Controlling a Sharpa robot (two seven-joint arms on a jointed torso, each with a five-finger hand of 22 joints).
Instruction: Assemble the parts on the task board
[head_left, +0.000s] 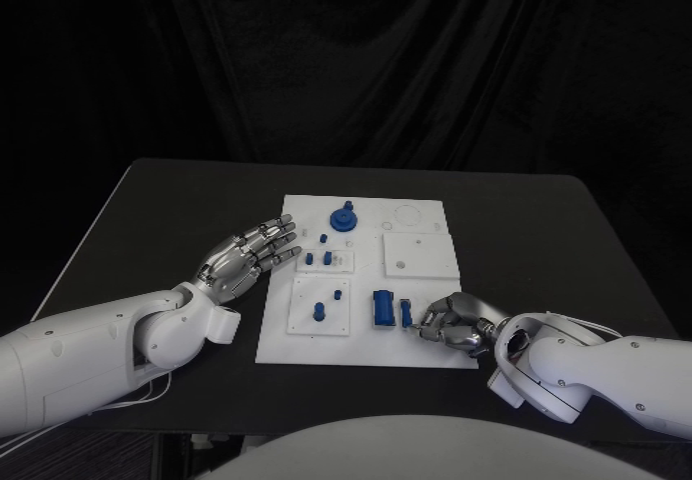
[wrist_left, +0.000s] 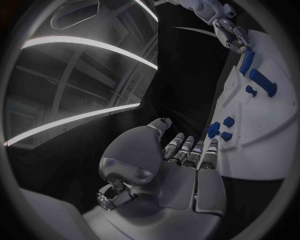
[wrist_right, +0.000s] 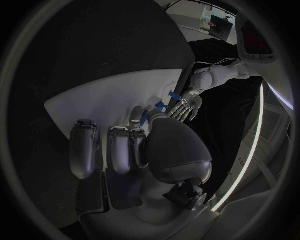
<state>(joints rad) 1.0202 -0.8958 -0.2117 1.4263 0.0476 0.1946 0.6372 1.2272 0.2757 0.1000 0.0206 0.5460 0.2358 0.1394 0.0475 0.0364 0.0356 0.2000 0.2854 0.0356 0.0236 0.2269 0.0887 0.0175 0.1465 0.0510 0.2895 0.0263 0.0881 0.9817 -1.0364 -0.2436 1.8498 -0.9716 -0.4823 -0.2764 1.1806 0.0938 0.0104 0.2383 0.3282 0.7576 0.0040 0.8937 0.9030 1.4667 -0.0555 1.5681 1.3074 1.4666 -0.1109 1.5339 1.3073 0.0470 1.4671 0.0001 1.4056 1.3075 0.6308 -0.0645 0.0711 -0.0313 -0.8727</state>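
Two robot hands noted: left robot hand (head_left: 248, 258) spread, released; right robot hand (head_left: 456, 322) curled beside blue peg (head_left: 407, 314), grasp indeterminate; peg may be knocked aside.

Head view: high, looking down on black table (head_left: 173, 210), task board (head_left: 418, 350) central, whole scene at middle range. Left wrist view: close behind left hand (wrist_left: 165, 175), facing across board (wrist_left: 275, 125) toward right hand (wrist_left: 228, 27). Right wrist view: close behind right hand (wrist_right: 137, 155), facing back across board (wrist_right: 94, 102) toward left hand (wrist_right: 187, 107). Board shared by all three.
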